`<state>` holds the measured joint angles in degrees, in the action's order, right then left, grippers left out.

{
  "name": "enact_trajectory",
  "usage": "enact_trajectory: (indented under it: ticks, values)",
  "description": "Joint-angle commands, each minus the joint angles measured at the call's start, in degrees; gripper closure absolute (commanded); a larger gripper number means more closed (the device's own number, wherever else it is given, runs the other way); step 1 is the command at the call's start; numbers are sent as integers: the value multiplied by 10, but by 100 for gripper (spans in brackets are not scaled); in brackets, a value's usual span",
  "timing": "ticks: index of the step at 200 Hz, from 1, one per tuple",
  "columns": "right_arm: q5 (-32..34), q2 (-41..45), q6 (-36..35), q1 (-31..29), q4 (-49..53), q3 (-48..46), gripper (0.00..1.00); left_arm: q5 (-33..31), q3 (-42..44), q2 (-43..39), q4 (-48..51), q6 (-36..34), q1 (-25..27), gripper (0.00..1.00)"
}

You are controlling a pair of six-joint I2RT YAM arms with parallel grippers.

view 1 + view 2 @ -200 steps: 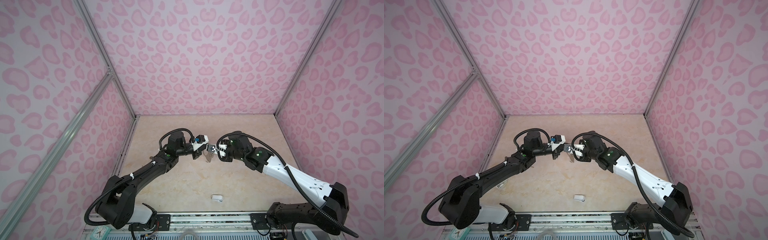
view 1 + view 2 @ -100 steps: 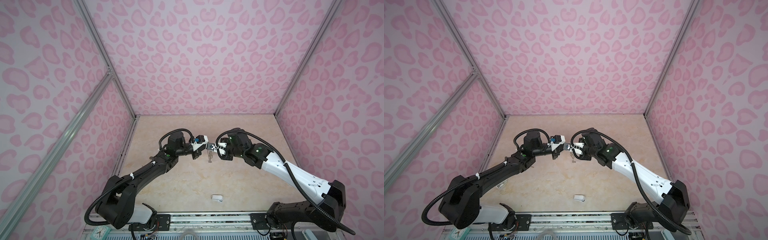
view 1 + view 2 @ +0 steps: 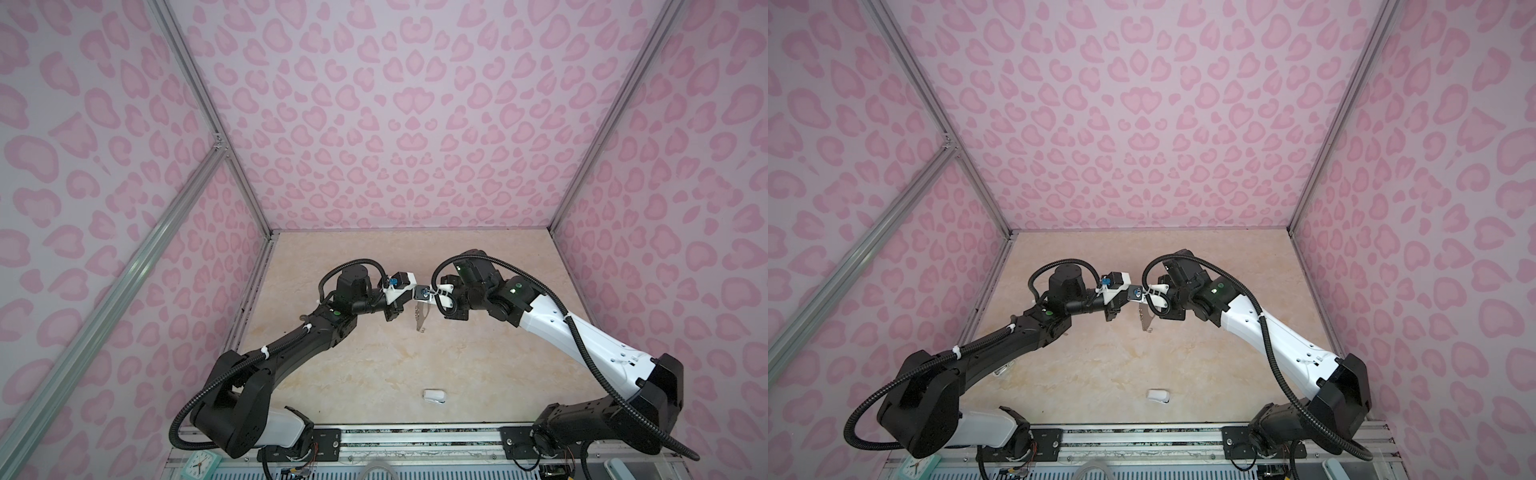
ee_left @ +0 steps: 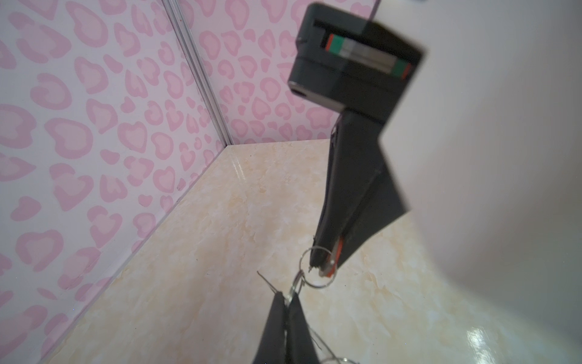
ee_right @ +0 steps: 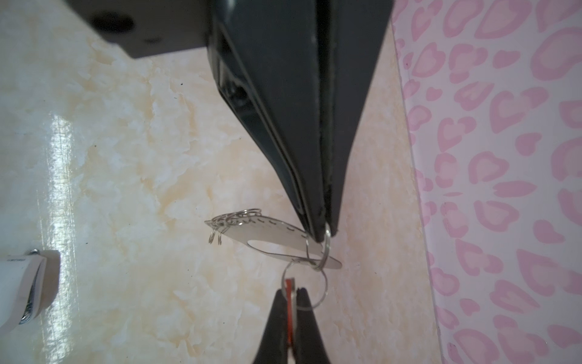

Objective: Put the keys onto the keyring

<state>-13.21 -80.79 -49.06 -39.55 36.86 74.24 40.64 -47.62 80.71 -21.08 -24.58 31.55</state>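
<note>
Both arms meet mid-table, off the surface. The right gripper is clamped tight on the small silver key with orange-red plastic tag (image 5: 288, 283). The key's wire split ring (image 5: 325, 285) juts past the tips. The left gripper is closed on a wire ring of the flat grey metal keyring plate with oval cut-out (image 5: 267, 234), which hangs above the beige marbled table (image 3: 374, 353). The split ring overlaps a plate ring; whether they are linked, cannot tell.

Soft, bright, even light falls from above. In both top views only faint shadows lie on the table (image 3: 374, 374), and the wall frames (image 3: 203, 104) splay toward the picture edges. In the right wrist view a glare streak lies on the table just beside the white object (image 5: 22, 283), which is itself soft. The keyring (image 5: 271, 234), farther from it, is sharp. The left wrist view is blurred in its near parts, the key (image 4: 332, 261) smeared.
</note>
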Motion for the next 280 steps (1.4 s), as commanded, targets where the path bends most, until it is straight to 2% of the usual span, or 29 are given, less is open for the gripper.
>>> enact_trajectory:
  ticks: [1,75,124,212,280]
  values:
    - [-7,-7,69,9,-45,11,100,1,11,-5,1,-99,11,97]
    - [-53,-4,97,32,-48,-3,100,-4,33,-27,-12,-136,18,97]
    - [-75,-1,110,41,-71,-41,100,27,26,-30,-29,-94,15,97]
    - [-85,47,120,43,-136,-112,100,11,18,-30,-37,-57,7,97]
    - [-95,44,127,36,-156,-132,100,28,16,-34,-56,-33,5,97]
